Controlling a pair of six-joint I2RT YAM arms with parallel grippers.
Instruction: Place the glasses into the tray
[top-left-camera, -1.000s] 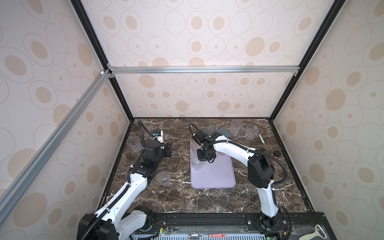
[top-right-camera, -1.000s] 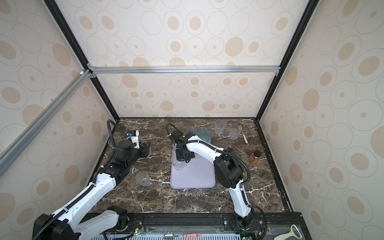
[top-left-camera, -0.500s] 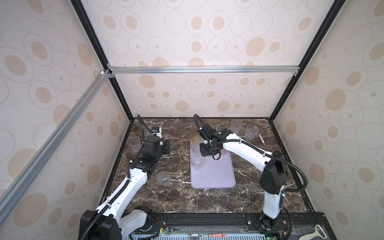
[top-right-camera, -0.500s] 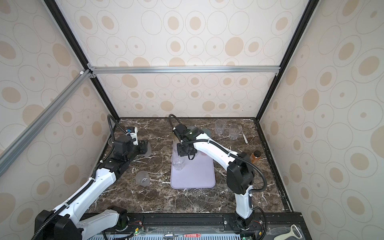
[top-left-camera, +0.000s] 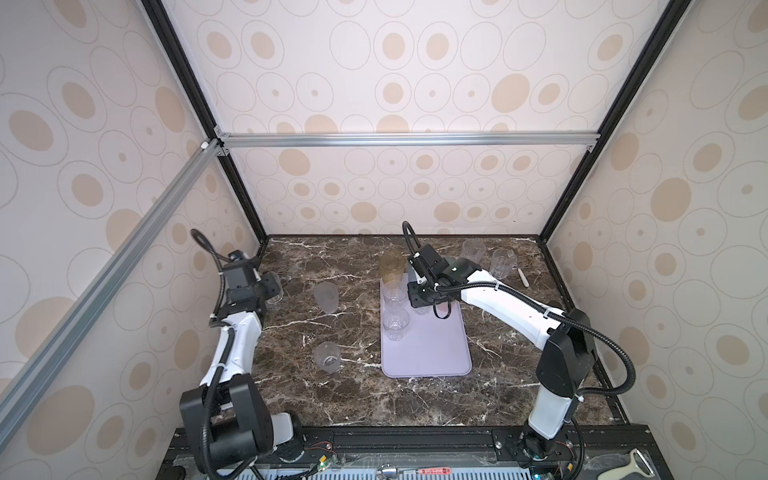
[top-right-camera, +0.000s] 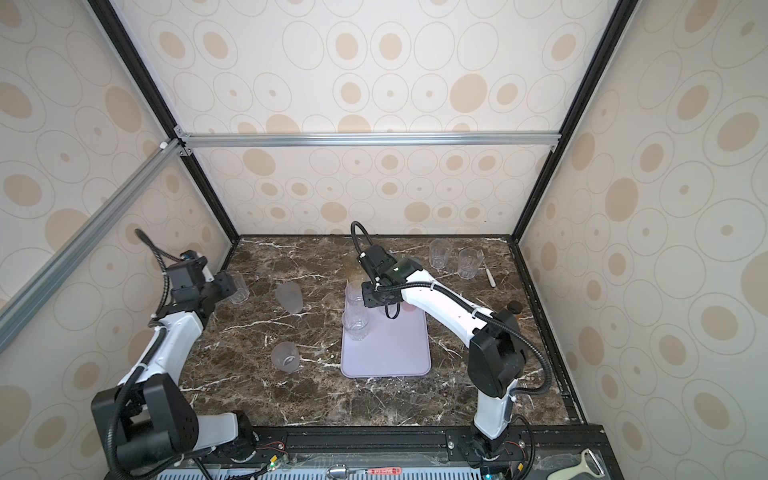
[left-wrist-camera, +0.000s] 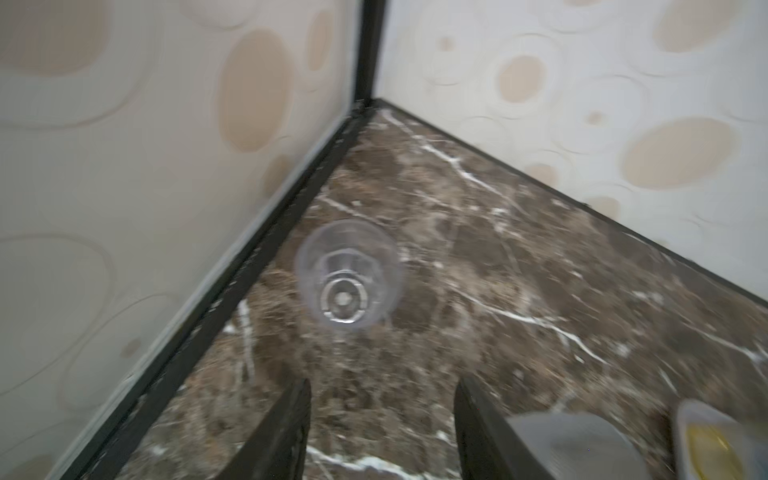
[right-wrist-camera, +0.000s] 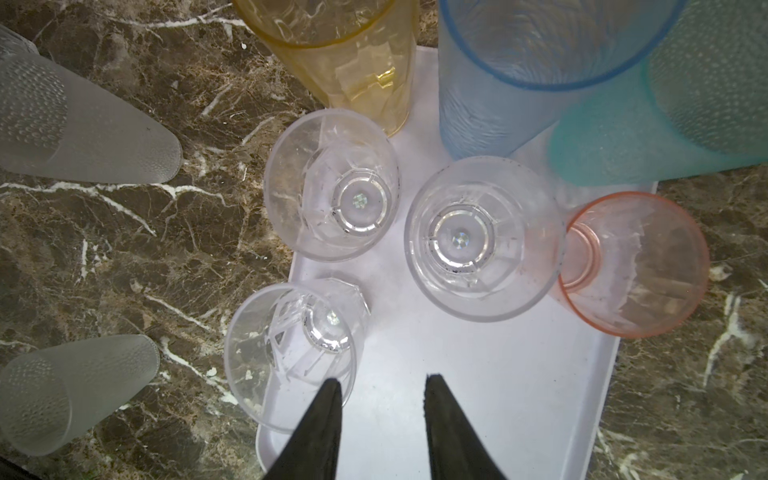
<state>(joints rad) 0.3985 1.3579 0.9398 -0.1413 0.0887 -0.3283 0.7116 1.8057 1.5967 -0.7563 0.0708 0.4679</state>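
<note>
The lavender tray (top-left-camera: 432, 357) (right-wrist-camera: 478, 399) lies mid-table. On its far end stand three clear glasses (right-wrist-camera: 330, 185) (right-wrist-camera: 484, 237) (right-wrist-camera: 291, 357), a pink one (right-wrist-camera: 631, 264), and tall blue (right-wrist-camera: 532, 62) and teal (right-wrist-camera: 673, 104) ones. A tall amber glass (top-left-camera: 391, 266) (right-wrist-camera: 340, 54) stands at the tray's far left corner. My right gripper (right-wrist-camera: 382, 384) (top-left-camera: 419, 305) hovers open above the tray, holding nothing. My left gripper (left-wrist-camera: 382, 386) (top-left-camera: 272, 286) is open, just short of a clear glass (left-wrist-camera: 349, 274) (top-right-camera: 237, 287) by the left wall.
Two frosted glasses (top-left-camera: 326, 297) (top-left-camera: 327, 357) stand on the marble left of the tray. Two clear glasses (top-left-camera: 473, 251) (top-left-camera: 502, 263) and a white utensil (top-left-camera: 523, 276) are at the back right. An amber bottle (top-right-camera: 514, 309) stands near the right wall.
My right gripper opened, left a clear glass on the tray and rose a little. My left gripper swung left toward the clear glass by the wall.
</note>
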